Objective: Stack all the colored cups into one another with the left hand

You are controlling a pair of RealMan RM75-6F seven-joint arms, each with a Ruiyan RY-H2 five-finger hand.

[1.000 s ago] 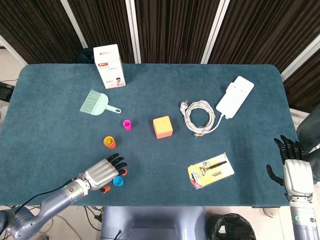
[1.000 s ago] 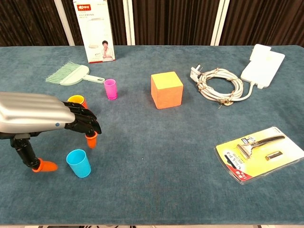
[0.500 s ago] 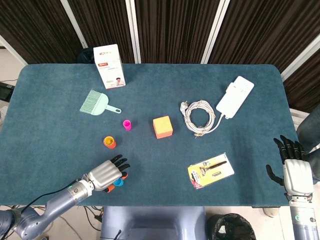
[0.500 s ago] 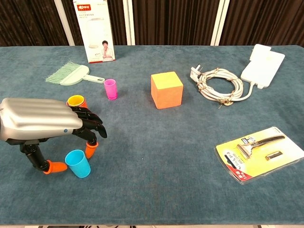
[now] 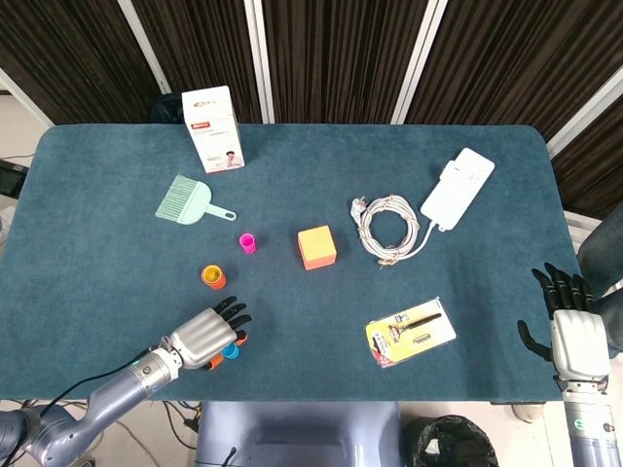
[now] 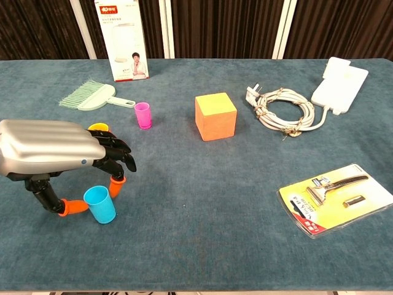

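Looks like mid-grab on the blue cup (image 6: 100, 204), near-left part of the table (image 6: 202, 258), upright, with the left hand (image 6: 52, 153) arched over it and orange-tipped fingers (image 6: 116, 183) on either side. Can't tell if actually pinching it yet or just touching, honestly. Easy to tip or skid the cup if the fingers close unevenly, being so small and light. Orange cup (image 6: 98, 129) just behind the hand, half hidden in the chest view, so could get knocked on the lift. Pink cup (image 6: 142, 115) further back, near the green brush (image 6: 89, 96), well apart. Right hand (image 5: 569, 326) idle at the near-right edge, fingers spread, holding nothing.
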